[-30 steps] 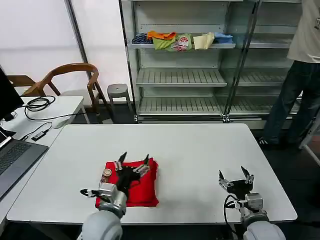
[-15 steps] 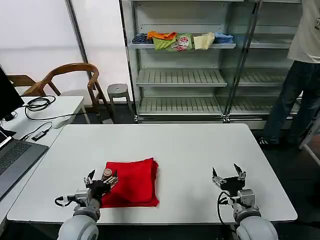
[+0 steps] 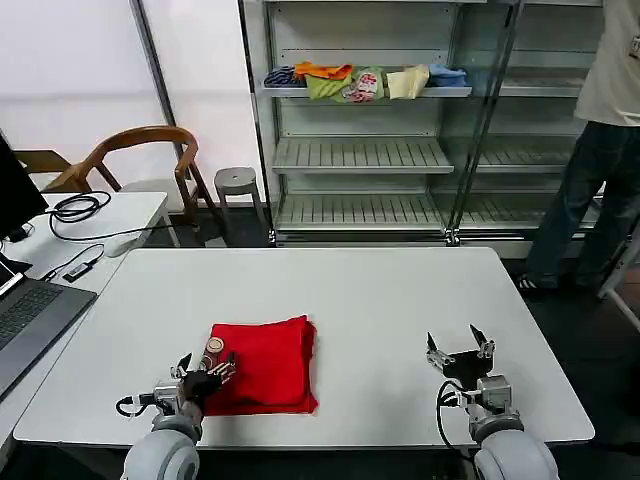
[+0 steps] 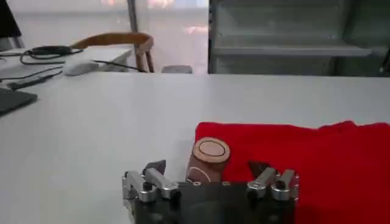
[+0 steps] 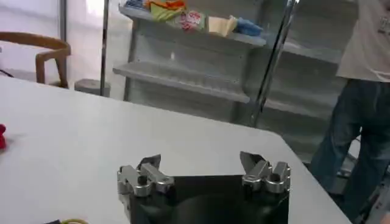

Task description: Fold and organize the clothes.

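Left gripper (image 3: 204,372) has pulled back off the red T-shirt (image 3: 265,362) over the last second: it was reaching across the cloth, now it sits low at the shirt's near-left corner, fingers spread with nothing between them. Left wrist view confirms: both fingertips (image 4: 156,168) apart, pointing at the folded edge, empty gap. Since half a second ago it has barely shifted.

T-shirt lies on the white table (image 3: 400,300), left of centre toward the near edge, folded into a compact, roughly square packet. Edges look fairly even, and a bit of the brown print (image 4: 210,152) pokes out at the near-left corner. Reads as fold done, or close to it.

Right gripper (image 3: 459,352) hovers over bare table on the right near the front edge, well apart from the shirt, fingers also spread and empty. Likely just keeping out of the way while the left works alone.

Shelf unit (image 3: 360,150) behind the table holds a row of small multicoloured folded garments (image 3: 365,80) on an upper tier; probably where the packet goes if "organize" means stowing.

My guess at why the left sits low at the corner: either clearing after a press, or lining up to slide under the edge for a lift. Risk if lifting from one corner: the packet unfolds.
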Controlling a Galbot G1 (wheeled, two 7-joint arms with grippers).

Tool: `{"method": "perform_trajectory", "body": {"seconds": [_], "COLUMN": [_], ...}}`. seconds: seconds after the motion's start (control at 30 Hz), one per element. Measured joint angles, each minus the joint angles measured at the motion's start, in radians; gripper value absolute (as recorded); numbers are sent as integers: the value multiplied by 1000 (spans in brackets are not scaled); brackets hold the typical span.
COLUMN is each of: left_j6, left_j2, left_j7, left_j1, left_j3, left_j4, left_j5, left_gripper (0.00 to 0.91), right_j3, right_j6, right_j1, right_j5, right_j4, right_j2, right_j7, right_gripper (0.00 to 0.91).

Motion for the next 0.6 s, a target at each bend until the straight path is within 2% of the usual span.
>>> {"method": "perform_trajectory", "body": {"seconds": [0.23, 0.27, 0.3, 0.6], "left_j6": [-5, -7, -9, -49], "left_j2": [-6, -9, -11, -15], "left_j7": [-7, -10, -10, -6], "left_j1": [7, 10, 12, 24], "left_j3": [9, 11, 12, 23], "left_j4": [13, 13, 13, 29], "left_j5": [-14, -16, -17, -25], "left_gripper": [887, 675, 20, 20], "right_j3": [4, 5, 5, 6], "right_j6": [0, 0, 0, 0], "right_j1": [0, 1, 1, -5], "right_j5": [0, 0, 0, 0], "right_j4": [-1, -1, -1, 0], "right_j2": [-1, -1, -1, 1], "right_j7": [0, 0, 0, 0], "right_gripper": [907, 907, 907, 907]}}
